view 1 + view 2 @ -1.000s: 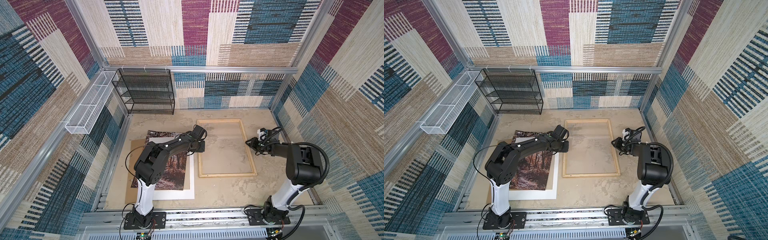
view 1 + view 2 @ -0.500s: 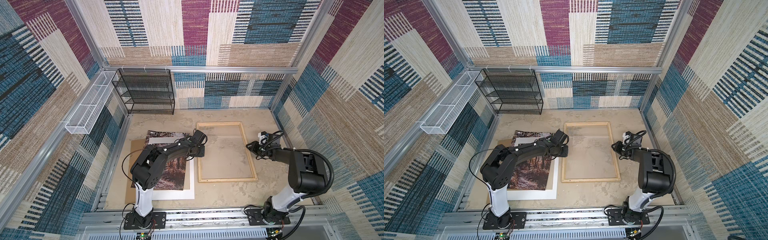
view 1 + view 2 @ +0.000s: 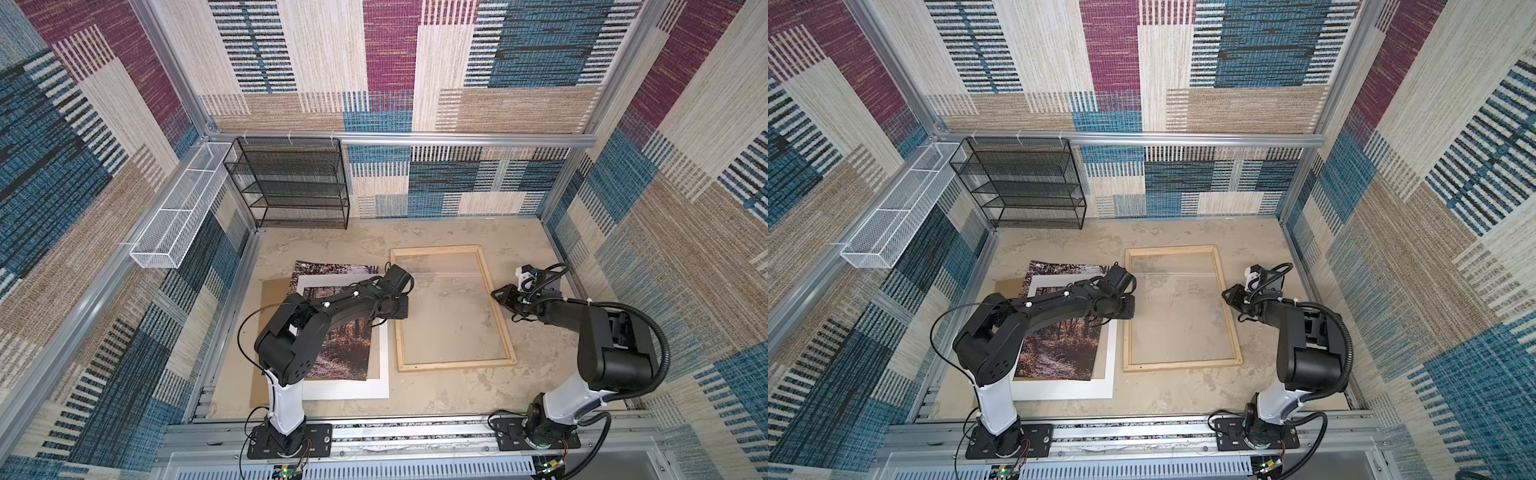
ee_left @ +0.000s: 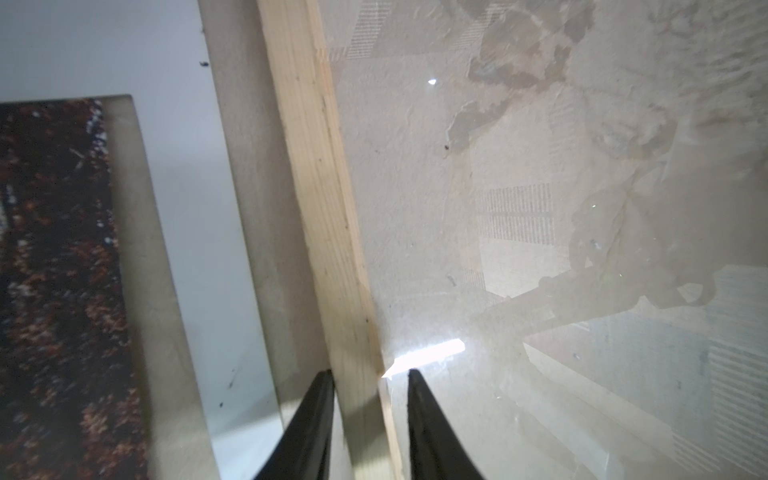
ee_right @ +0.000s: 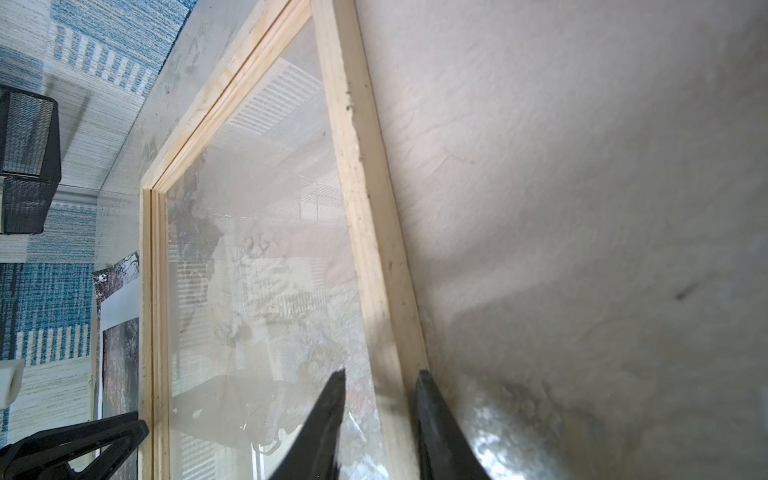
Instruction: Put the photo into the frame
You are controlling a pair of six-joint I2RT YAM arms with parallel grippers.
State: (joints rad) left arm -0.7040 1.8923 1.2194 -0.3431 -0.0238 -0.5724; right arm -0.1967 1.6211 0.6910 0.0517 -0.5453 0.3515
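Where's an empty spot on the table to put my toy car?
Bare tabletop runs between the black wire shelf and the pale wooden frame with a clear pane; another strip lies between the frame's near edge and the table's front. The left is crowded: autumn forest photo, white mat and brown board overlap.

The walls had blue, red and tan patches. A black wire shelf was at eleven o'clock, a white basket at ten o'clock.

Even light; wrist views soft, perhaps motion-blurred, glare on the frame.
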